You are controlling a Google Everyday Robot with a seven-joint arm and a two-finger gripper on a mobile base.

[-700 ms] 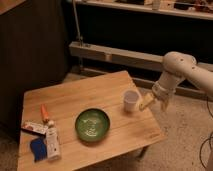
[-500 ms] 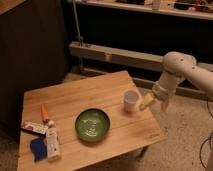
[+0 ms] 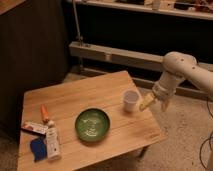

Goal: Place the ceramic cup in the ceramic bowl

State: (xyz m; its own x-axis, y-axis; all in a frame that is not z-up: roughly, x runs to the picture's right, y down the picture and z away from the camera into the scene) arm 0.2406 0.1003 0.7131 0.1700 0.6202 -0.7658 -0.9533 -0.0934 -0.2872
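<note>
Wooden table (image 3: pixel 90 95) holds the cup (image 3: pixel 130 100) just beside the gripper (image 3: pixel 154 105), spread wide and empty, both unmoved since earlier.

No visible shift, hand (image 3: pixel 153 105) still just beside the ceramic cup (image 3: pixel 130 100), fingers (image 3: pixel 145 104) spread

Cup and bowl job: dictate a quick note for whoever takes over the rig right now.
Gripper: open, holding nothing, at the table's right edge just right of the cup. Whether a fingertip touches the cup cannot be told.
Cup: upright on the table, near the right edge, apart from the bowl.
Bowl: empty, on the table left of the cup and nearer the front.
Done: gripper is at the cup; no grasp yet.
Left: grip the cup, lift it, set it in the bowl.
</note>
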